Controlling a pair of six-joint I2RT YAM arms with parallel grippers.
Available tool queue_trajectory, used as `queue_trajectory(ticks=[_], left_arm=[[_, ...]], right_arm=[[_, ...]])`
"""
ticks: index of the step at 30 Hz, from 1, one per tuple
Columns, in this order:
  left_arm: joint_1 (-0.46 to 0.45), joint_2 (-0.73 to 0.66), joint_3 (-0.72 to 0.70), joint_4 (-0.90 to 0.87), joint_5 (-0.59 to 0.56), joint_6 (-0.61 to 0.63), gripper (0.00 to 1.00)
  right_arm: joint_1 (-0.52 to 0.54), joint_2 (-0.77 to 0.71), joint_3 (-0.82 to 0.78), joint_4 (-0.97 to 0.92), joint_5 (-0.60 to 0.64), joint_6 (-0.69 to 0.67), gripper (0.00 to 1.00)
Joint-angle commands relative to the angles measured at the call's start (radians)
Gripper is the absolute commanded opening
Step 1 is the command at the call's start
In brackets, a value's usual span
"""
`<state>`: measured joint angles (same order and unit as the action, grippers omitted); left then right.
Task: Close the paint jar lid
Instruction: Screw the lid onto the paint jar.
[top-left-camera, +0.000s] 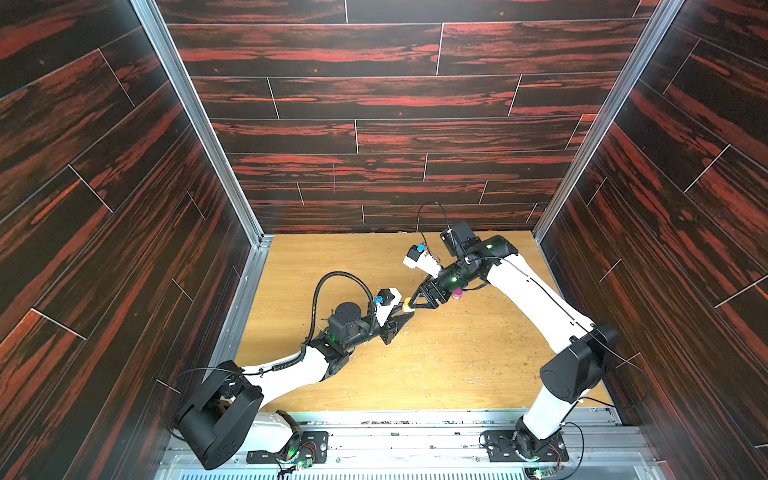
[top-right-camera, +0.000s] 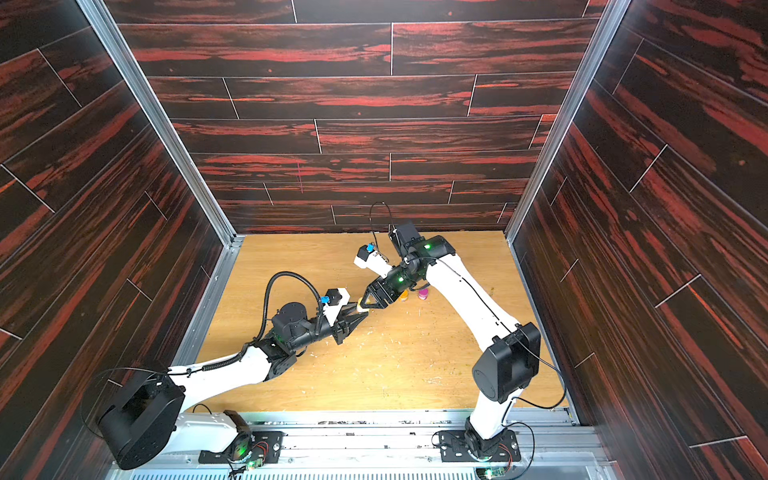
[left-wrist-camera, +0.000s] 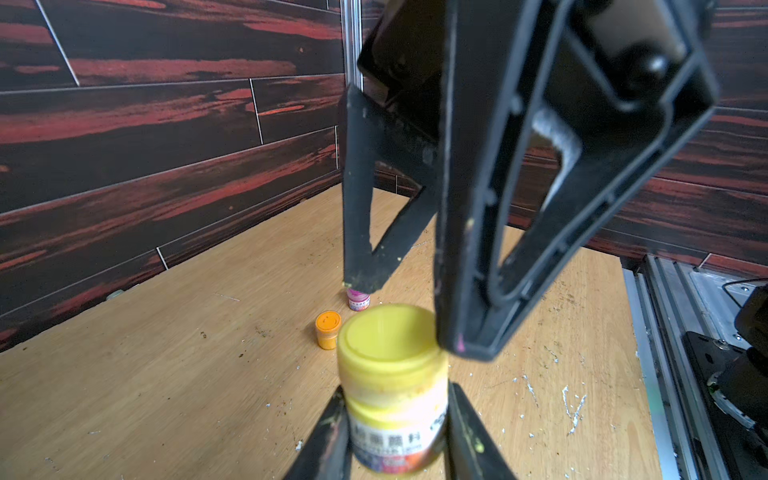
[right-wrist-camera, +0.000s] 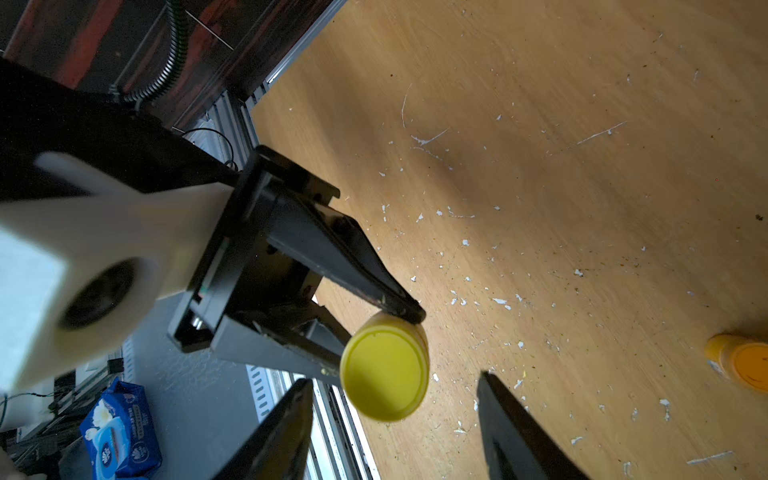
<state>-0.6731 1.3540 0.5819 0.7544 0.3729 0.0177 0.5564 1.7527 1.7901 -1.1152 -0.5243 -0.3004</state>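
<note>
- Black fingers of the right gripper (left-wrist-camera: 413, 313) fill much of the left wrist view. One of them hides the top of a small pink paint jar (left-wrist-camera: 358, 300) standing on the table behind it.
- In both top views the small yellow plastic paint jar (top-left-camera: 408, 300) is only a tiny spot between the two arm tips, too small to make out.
- The left wrist view cuts off the yellow jar's base, and the print on its white label is blurred and unreadable.
- It cannot be told whether the round yellow lid (left-wrist-camera: 390, 345) is screwed fully tight.
- The yellow jar is short and round, with a yellow band above a white label bearing dark characters.
- The lid sits on the jar's mouth and has a shallow recessed top with a raised rim.
- The jar is over the middle of the light wooden tabletop (top-left-camera: 457, 365), which is flecked with white chips, and lies between the two arms.
- The left gripper (left-wrist-camera: 395, 399) has its fingers clamped on the jar's body, just below the lid.
- The right gripper's fingers stand apart and grip nothing. In the left wrist view one fingertip appears to rest against the lid's rim, and the other stands well clear.
- In the right wrist view the lid (right-wrist-camera: 384, 370) faces the camera, just beyond the gap between those spread fingers.
- There are three paint jars: one yellow, one pink and one small orange paint jar (left-wrist-camera: 327, 330).
- The orange and pink jars stand near each other on the table.
- There are two grippers.
</note>
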Motion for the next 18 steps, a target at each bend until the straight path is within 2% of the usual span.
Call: queue_trajectory(ticks=[1, 8, 15, 18], left_arm=[[0.007, -0.003, 0.030, 0.013, 0.018, -0.005, 0.22], [0.009, -0.003, 0.033, 0.011, 0.018, -0.004, 0.22], [0.009, 0.001, 0.038, 0.008, 0.012, -0.002, 0.22], [0.009, 0.012, 0.050, 0.009, 0.000, 0.003, 0.22]], right_arm=[[0.010, 0.021, -0.007, -0.002, 0.006, -0.006, 0.65], [0.016, 0.039, 0.013, -0.003, 0.014, 0.005, 0.61], [0.025, 0.058, 0.015, 0.011, 0.025, 0.033, 0.42], [0.028, 0.068, -0.001, 0.049, 0.038, 0.090, 0.35]])
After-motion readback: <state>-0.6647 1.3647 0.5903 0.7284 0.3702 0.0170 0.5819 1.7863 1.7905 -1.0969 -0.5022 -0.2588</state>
